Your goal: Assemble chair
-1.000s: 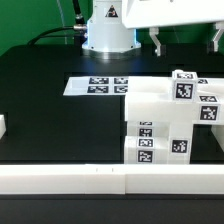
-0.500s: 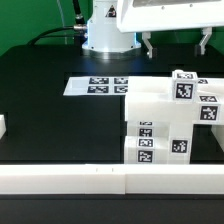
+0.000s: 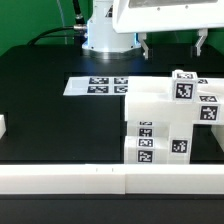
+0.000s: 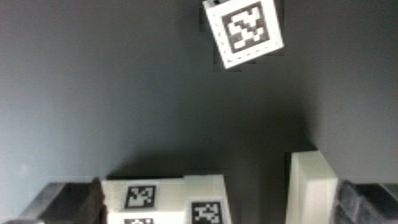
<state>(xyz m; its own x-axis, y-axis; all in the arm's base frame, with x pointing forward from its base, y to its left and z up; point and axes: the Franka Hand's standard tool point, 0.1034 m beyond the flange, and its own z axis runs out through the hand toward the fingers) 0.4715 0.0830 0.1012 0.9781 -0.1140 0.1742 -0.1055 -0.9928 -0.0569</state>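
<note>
- We see the chair (image 3: 165, 120) standing on the black table (image 3: 60, 125), toward the exterior view's right and close to the near edge.
- It is a blocky white assembly: a broad flat top face, chunky uprights below it, and a taller part on the exterior view's right.
- Black-and-white square tags sit on its front faces low down and on the upper pieces on the exterior view's right.
- Our pincer (image 3: 172, 44) hangs above the table behind the chair, at the top of the exterior view.
- Its two fingers (image 3: 148, 46) stand wide apart, released, with nothing between them and touching nothing.
- The marker board (image 3: 98, 86) lies flat on the table, just beside the chair on the exterior view's left and a little farther back; its right end is hidden behind the chair's top.
- The white robot base (image 3: 106, 35) stands at the back of the table, behind the marker board.
- A long white rail (image 3: 70, 180) runs along the near edge of the table, in front of the chair.
- A small white block (image 3: 3, 127) shows at the exterior view's left edge, well apart from the chair.
- In the wrist view we look down on the dark table, with white tagged chair pieces (image 4: 169, 198) close under the camera and one tagged white piece (image 4: 244, 32) farther off.
</note>
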